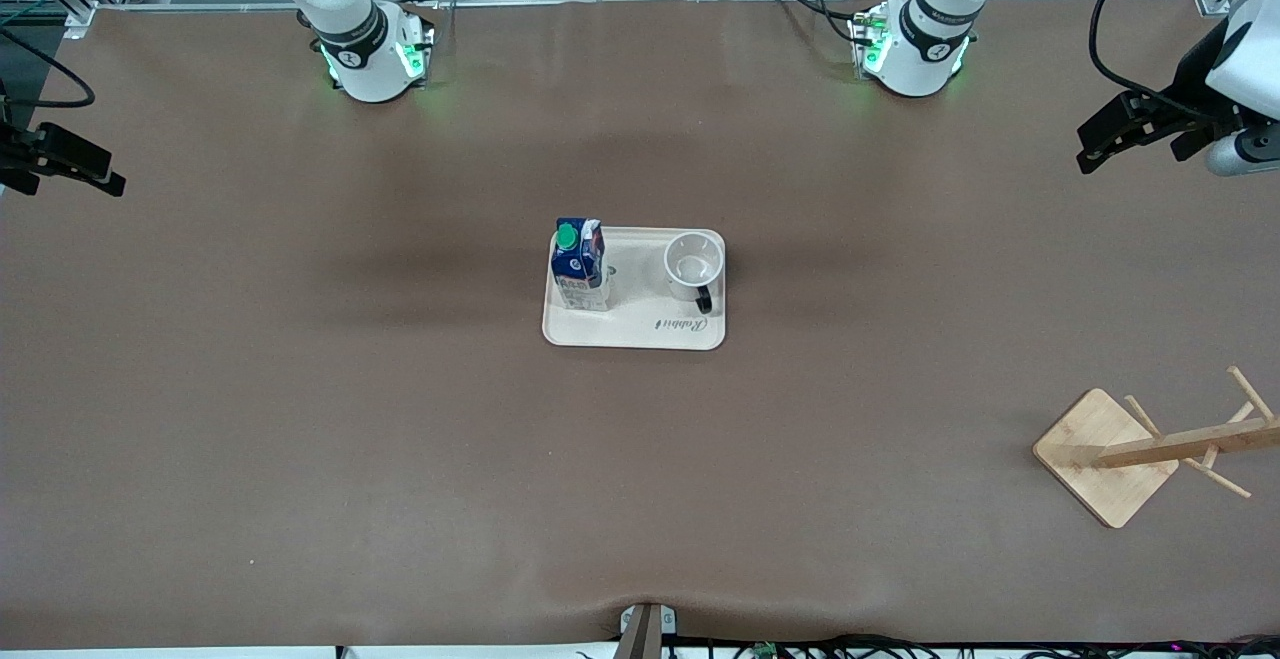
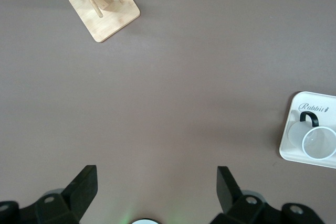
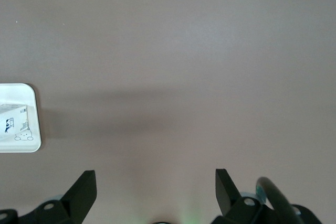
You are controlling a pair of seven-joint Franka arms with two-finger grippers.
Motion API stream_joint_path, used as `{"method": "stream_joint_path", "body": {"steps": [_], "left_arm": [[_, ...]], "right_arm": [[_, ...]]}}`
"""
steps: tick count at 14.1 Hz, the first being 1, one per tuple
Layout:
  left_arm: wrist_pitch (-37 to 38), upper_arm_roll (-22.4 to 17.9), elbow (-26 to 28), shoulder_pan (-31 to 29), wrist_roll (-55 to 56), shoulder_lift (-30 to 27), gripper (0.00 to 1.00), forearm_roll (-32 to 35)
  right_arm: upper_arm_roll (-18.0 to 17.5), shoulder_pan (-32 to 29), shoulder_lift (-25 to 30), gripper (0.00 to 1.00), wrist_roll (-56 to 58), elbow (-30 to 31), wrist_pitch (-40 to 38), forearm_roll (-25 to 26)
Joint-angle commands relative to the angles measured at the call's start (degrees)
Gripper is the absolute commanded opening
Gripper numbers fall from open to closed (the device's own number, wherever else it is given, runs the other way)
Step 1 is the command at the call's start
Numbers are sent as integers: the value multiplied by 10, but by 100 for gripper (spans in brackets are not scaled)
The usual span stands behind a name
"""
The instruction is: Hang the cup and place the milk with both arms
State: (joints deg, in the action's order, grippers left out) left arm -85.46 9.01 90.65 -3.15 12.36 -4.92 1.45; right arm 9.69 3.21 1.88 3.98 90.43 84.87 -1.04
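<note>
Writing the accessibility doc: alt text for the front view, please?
A cream tray at mid-table holds an upright milk and a cup, side by side. Both arms wait, left gripper and right gripper open at the table's ends; a wooden rack stands toward the left arm's end.

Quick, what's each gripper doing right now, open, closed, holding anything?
Left gripper: open, empty, over bare table at the left arm's end.
Right gripper: open, empty, over bare table at the right arm's end.

The brown tabletop (image 1: pixel 300 419) carries a tray (image 1: pixel 634 332) at its middle. A wooden rack (image 1: pixel 1105 455) stands toward the left arm's end, nearer the front camera
</note>
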Motion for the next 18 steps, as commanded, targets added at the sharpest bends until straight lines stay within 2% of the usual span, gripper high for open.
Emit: {"method": "stream_joint_path", "body": {"steps": [1, 5, 11, 14, 18], "left_arm": [[12, 1, -15, 1, 1, 8, 100, 10], [12, 1, -17, 4, 7, 9, 100, 14], [12, 8, -35, 9, 11, 42, 100, 10], [12, 40, -33, 15, 37, 68, 100, 4], [9, 110, -28, 15, 121, 115, 100, 2]], "right_arm": [[-3, -7, 5, 100, -6, -1, -5, -9], [-3, -10, 5, 100, -6, -2, -5, -9], [-3, -10, 5, 100, -6, -1, -5, -9], [-3, -10, 5, 100, -5, -1, -5, -9], [-3, -13, 4, 100, -5, -2, -4, -9]]}}
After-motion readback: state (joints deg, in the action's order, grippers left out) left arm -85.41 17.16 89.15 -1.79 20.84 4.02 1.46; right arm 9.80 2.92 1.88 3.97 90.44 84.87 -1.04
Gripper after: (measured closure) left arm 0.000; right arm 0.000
